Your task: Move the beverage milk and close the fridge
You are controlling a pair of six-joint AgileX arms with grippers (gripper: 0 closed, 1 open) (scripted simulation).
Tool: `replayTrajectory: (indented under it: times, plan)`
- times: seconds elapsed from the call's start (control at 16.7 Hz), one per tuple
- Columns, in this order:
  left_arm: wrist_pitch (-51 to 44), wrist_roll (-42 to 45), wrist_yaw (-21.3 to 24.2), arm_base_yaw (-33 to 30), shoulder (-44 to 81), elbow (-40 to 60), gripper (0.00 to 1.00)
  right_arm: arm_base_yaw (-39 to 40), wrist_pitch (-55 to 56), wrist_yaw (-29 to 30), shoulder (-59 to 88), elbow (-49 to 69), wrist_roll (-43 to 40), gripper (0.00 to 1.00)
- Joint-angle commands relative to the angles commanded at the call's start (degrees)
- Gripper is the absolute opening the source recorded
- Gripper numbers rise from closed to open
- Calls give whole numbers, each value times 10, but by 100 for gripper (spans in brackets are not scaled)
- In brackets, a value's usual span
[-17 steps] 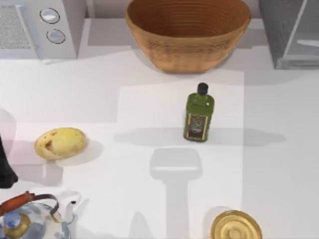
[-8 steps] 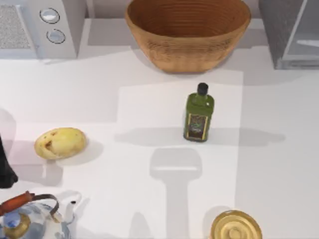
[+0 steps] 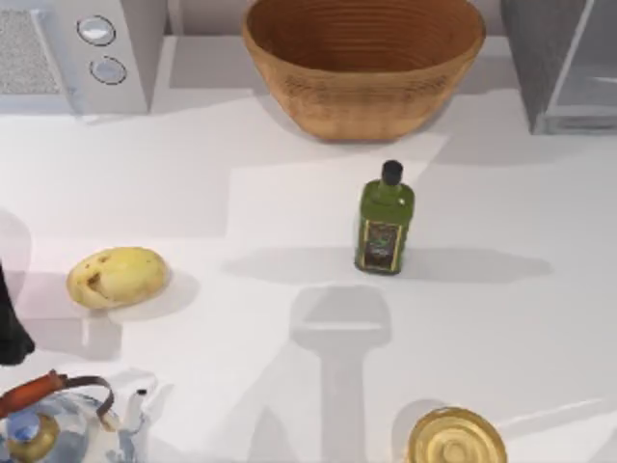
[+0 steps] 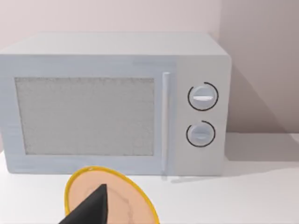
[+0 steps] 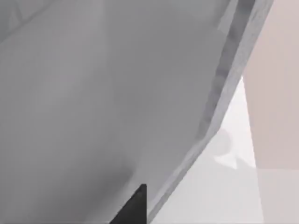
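Note:
The fridge (image 3: 536, 58) stands at the table's back right corner, grey and speckled, with its pale door panel (image 3: 590, 72) at the top view's right edge. In the right wrist view my right gripper (image 5: 133, 208) is very close to that grey panel (image 5: 107, 93), which slants across the picture. The beverage milk is out of view. My left arm (image 3: 10, 323) rests at the table's left edge. In the left wrist view my left gripper (image 4: 96, 208) hangs over a flat peach-coloured thing with a yellow rim and faces the microwave (image 4: 112, 107).
A wicker basket (image 3: 362, 60) stands at the back centre and a white microwave (image 3: 82, 53) at the back left. A dark-green oil bottle (image 3: 385, 220) stands mid-table. A potato (image 3: 117, 277), a teapot (image 3: 58, 429) and a yellow round lid (image 3: 456, 439) lie toward the front.
The straight shadow edge on the table right of the bottle has gone and the light there has changed. The fridge's door panel looks slightly shifted. The table's objects and left arm have not moved.

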Motion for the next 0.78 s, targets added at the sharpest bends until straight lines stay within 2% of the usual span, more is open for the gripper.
replayTrajectory:
  times: [0.54,0.78]
  plan:
    - [0,0,0,0,0,0,100,184,75,145,-44,-63,128,100]
    - [0,0,0,0,0,0,100,300,109,236,-62,-91,204,100]
